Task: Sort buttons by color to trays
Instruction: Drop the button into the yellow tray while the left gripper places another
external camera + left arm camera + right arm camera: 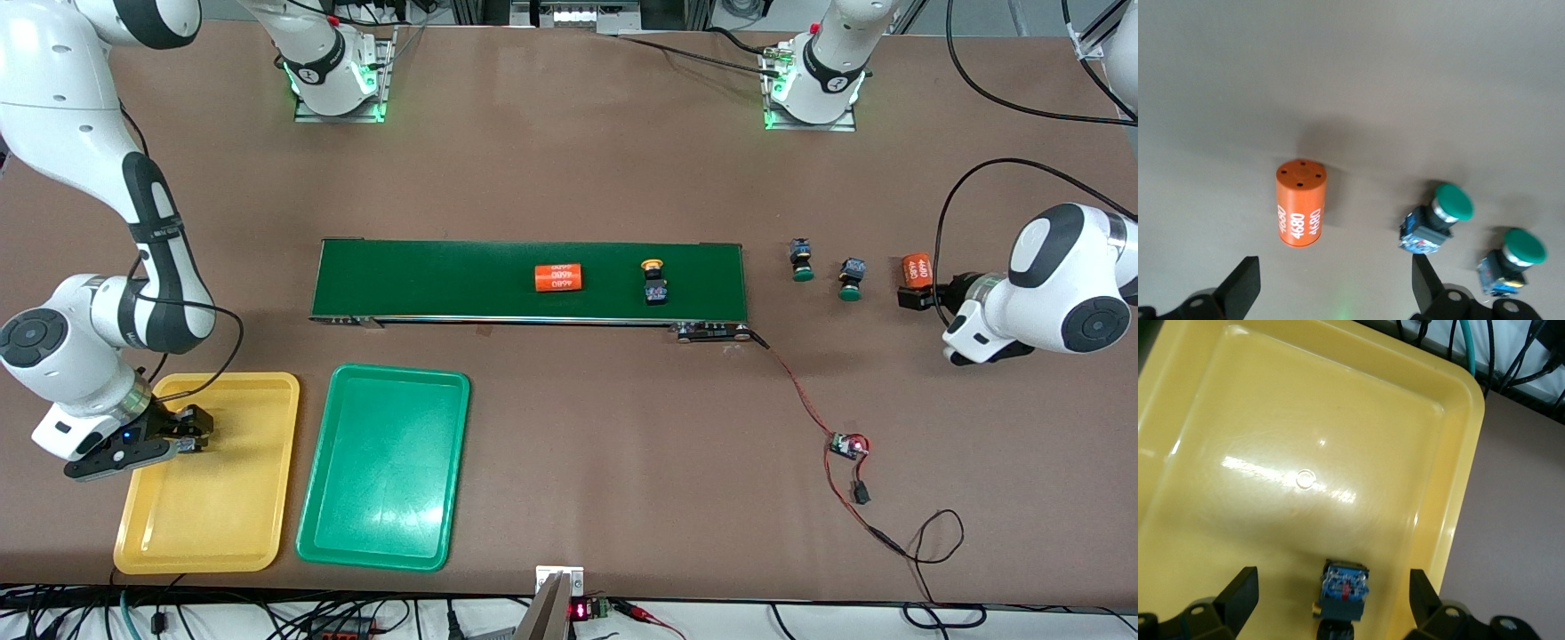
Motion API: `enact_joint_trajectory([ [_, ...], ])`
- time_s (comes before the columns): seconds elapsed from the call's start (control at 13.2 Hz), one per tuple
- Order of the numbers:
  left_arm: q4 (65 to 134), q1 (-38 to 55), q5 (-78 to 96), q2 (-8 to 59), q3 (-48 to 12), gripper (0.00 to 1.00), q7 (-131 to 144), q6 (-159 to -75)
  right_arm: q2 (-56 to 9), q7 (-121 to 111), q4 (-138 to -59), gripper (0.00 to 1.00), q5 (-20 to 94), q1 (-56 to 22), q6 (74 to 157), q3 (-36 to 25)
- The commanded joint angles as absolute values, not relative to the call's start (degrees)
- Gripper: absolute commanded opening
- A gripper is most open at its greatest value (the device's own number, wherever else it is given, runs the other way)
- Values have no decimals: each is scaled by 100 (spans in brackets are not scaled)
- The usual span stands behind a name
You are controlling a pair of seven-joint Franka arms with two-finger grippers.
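Observation:
One yellow-capped button (655,280) stands on the dark-green belt. Two green-capped buttons (802,260) (852,278) lie on the table past the belt's end toward the left arm; they also show in the left wrist view (1438,217) (1511,263). A fourth button (1345,590), blue-and-black body showing and cap hidden, lies in the yellow tray (240,533) (1338,420) below my open right gripper (197,431) (1331,581), untouched. My left gripper (914,298) (1333,267) is open and empty, well above the table near an orange cylinder (916,268) (1300,203). The green tray (382,462) is empty.
The conveyor belt (444,280) also carries a second orange cylinder (558,278). A red-black wire runs from the belt's end to a small circuit board (849,444) and on toward the front camera's edge of the table.

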State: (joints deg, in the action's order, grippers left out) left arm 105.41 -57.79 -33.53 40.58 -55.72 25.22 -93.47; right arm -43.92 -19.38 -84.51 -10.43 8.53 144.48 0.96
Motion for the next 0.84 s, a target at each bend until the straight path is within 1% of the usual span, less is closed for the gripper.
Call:
enact_joint_trajectory([
  [0.0,11011,-5915,-3533,4008,-5459,100,2382,-9422,-3579,-1365,-8973,100,-1037,721,13583,167],
  [0.08,11082,-5924,-3759,4025,-5362,100,2312,-9483,-3368,-1171,-9017,100,-1028,616,13153,176],
  [0.15,11187,-5933,-3988,4104,-5283,100,2172,-9727,-3166,-1012,-9078,100,-1028,554,12818,176],
  [0.38,11521,-5985,-4087,4131,-4853,100,1802,-10676,-2420,-748,-9517,100,-1020,431,12227,315],
  [0.46,11557,-5977,-4096,4131,-4799,94,1767,-10818,-2191,-625,-9727,100,-1011,431,12130,386],
  [0.53,11558,-5968,-4087,4131,-4790,75,1714,-10819,-1910,-459,-9982,100,-1011,431,12042,491],
  [0.61,11558,-5968,-4087,4122,-4790,52,1653,-10785,-1638,-318,-10219,100,-1002,431,11971,631],
  [0.68,11558,-5968,-4087,4122,-4799,41,1652,-10775,-1426,-186,-10404,100,-1002,439,11866,755],
  [0.76,11558,-5976,-4087,4113,-4799,35,1644,-10767,-1198,-106,-10589,100,-950,439,11735,852],
])
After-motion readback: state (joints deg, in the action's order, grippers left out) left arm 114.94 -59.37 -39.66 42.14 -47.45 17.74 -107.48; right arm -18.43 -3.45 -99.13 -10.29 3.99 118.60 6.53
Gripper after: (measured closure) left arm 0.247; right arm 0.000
